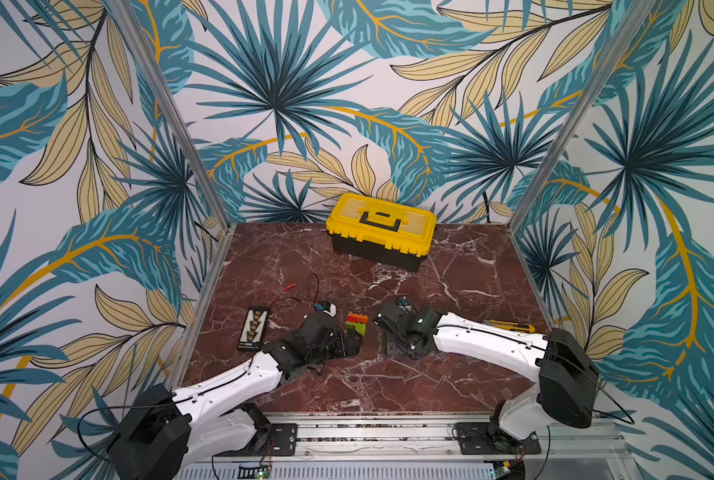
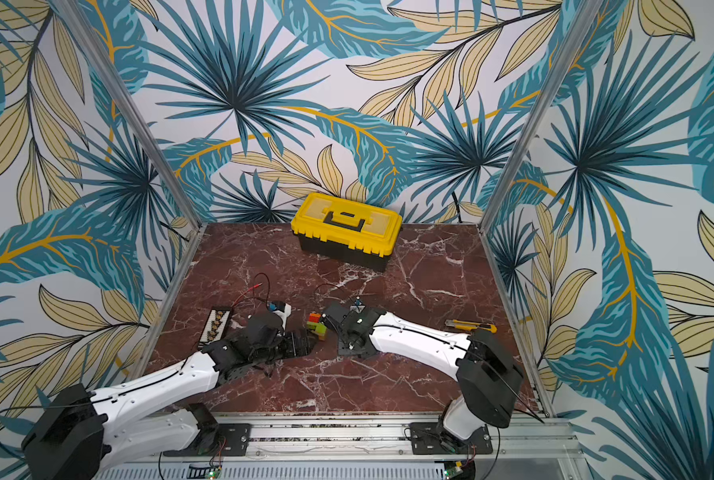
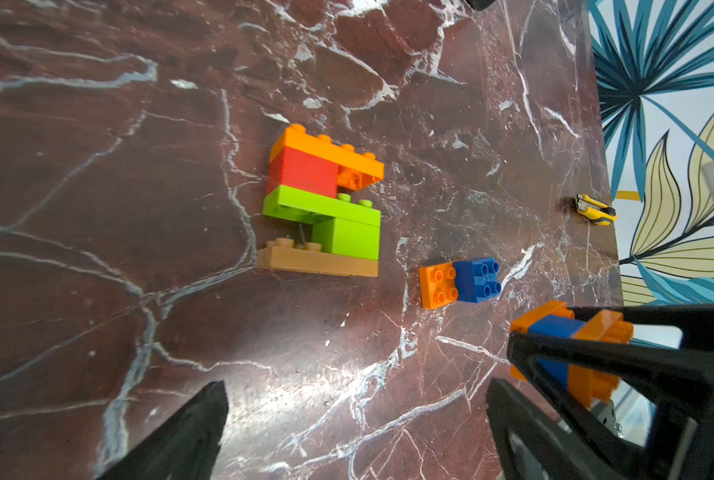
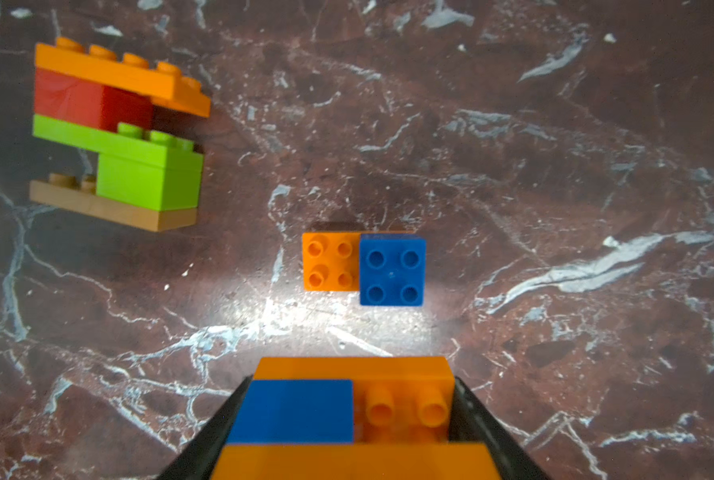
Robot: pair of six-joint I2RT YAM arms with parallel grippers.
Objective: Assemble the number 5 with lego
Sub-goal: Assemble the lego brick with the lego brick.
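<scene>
The lego figure (image 1: pixel 356 325) lies flat on its side at the middle of the dark red, white-veined marble table (image 1: pixel 451 374), between the two grippers. Its long axis runs far to near and its studs point to the far side. From far to near, it has an orange bar, a red block, a lime bar, a lime block and a tan bar. The blocks are offset, so the outline steps like a 5. The plastic is glossy and hard-edged.

A small orange and blue pair (image 4: pixel 363 268) sits apart from the figure toward the right gripper, studs up, with the square blue brick on half of the orange plate.

The left gripper (image 3: pixel 355 390) is spread wide and empty, just to the near left of the figure. The right gripper (image 4: pixel 349 390) clamps an orange-blue-orange piece (image 4: pixel 305 411) between its fingers.
</scene>
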